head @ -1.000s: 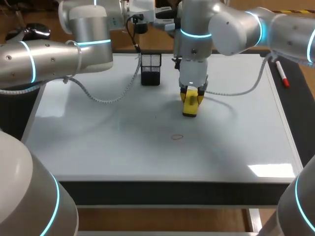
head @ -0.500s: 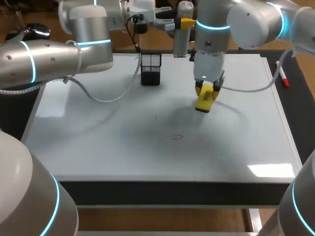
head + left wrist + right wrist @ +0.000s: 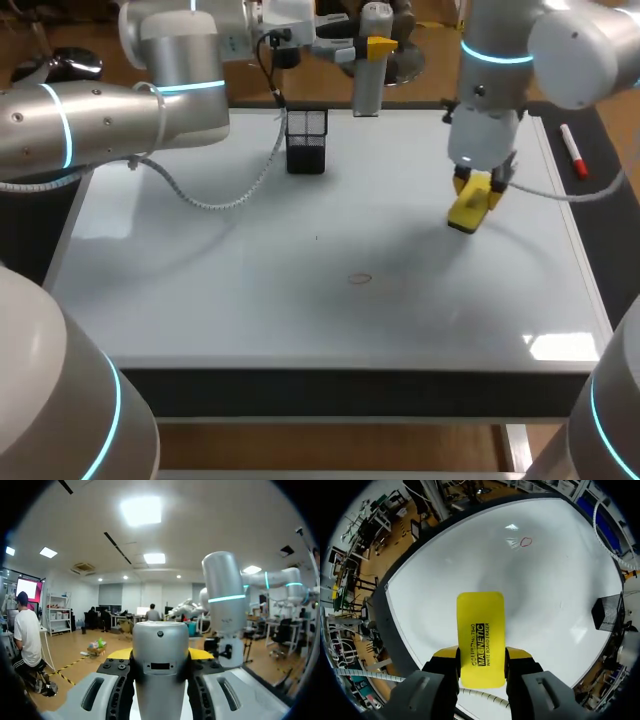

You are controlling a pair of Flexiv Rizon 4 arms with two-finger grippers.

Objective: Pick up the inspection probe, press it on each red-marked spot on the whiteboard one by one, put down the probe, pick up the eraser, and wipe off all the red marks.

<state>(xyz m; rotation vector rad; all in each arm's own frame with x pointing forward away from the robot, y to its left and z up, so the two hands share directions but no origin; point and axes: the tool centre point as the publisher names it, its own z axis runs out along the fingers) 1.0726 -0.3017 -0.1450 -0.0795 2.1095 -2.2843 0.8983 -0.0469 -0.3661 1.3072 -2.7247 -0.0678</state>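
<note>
Over the last second the right arm has carried the eraser (image 3: 474, 205) from the middle of the whiteboard (image 3: 200, 300) out toward its right side. The left arm, the mesh holder (image 3: 306, 140) and the red mark (image 3: 360, 279) have not shifted.

Risks:
- One red ring remains, near the middle toward the near edge. The eraser is well apart from it and has been moving away. If the sweep does not turn back, the mark stays.
- The right gripper (image 3: 480, 186) pinches the eraser at one end only, so most of the pad sticks out ahead of the fingers. Pressing down hard could pivot it in the grip or pull it loose.
- The eraser hangs tilted in the head view. A tilted pad would touch on one edge only and smear, not clear. Whether it touches the board now, I cannot tell.
- The right arm's cable (image 3: 560, 190) droops low over the board and may drag.
- The left gripper (image 3: 160, 656) is clamped on the probe (image 3: 368, 60), so the put-down step looks not done. It is high at the far edge, beside the holder, and a right-arm swing back that way could clip it.

Pose: the right arm comes in from the right, wrist pointing down, both yellow fingers closed on the eraser's sides. From its wrist camera the red mark (image 3: 525, 542) lies far ahead of the eraser (image 3: 480, 632). The left arm reaches across the far edge with its wrist level and the probe upright between closed fingers.
</note>
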